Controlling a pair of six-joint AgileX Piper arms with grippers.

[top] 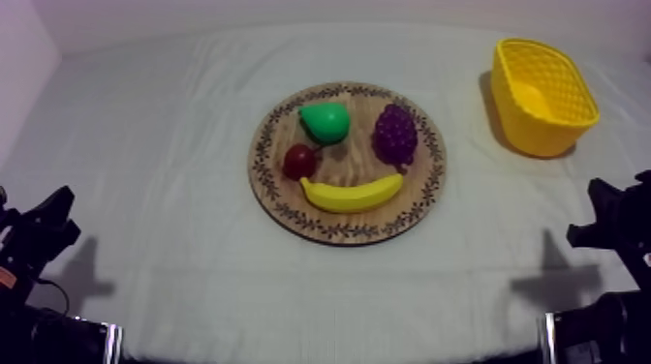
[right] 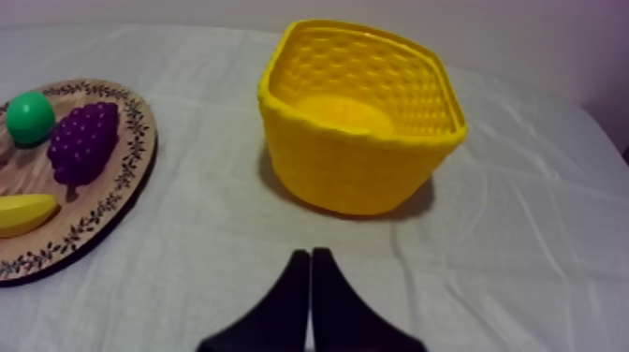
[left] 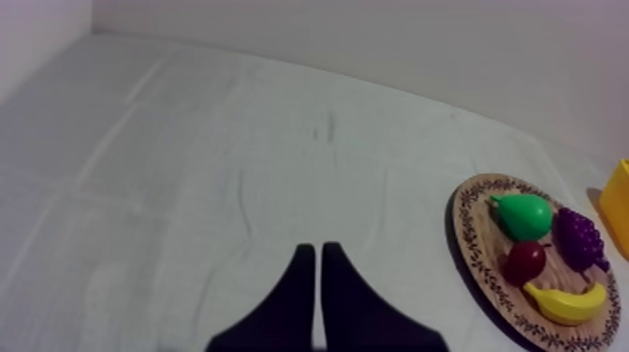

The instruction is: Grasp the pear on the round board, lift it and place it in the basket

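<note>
Both left claw [left: 316, 249] and right claw [right: 309, 253] are closed together on nothing, while the pear [top: 325, 121] lies on the wooden board [top: 426, 186], probably the right arm's job since the yellow basket [top: 542, 136] stands nearest it.

Bare table [top: 165, 145] extends from the left pincer [left: 316, 250] to the wooden board [top: 274, 198]. On the board, the pear [top: 325, 122] stands at the far side, clear above. The small red fruit [top: 299, 161] lies just beside it, and the grapes [top: 395, 134] are near, with bare wood between. Bare table separates the board from the yellow basket [top: 533, 140], whose mouth faces up. The right pincer [right: 310, 253] faces the basket wall across bare table.
</note>
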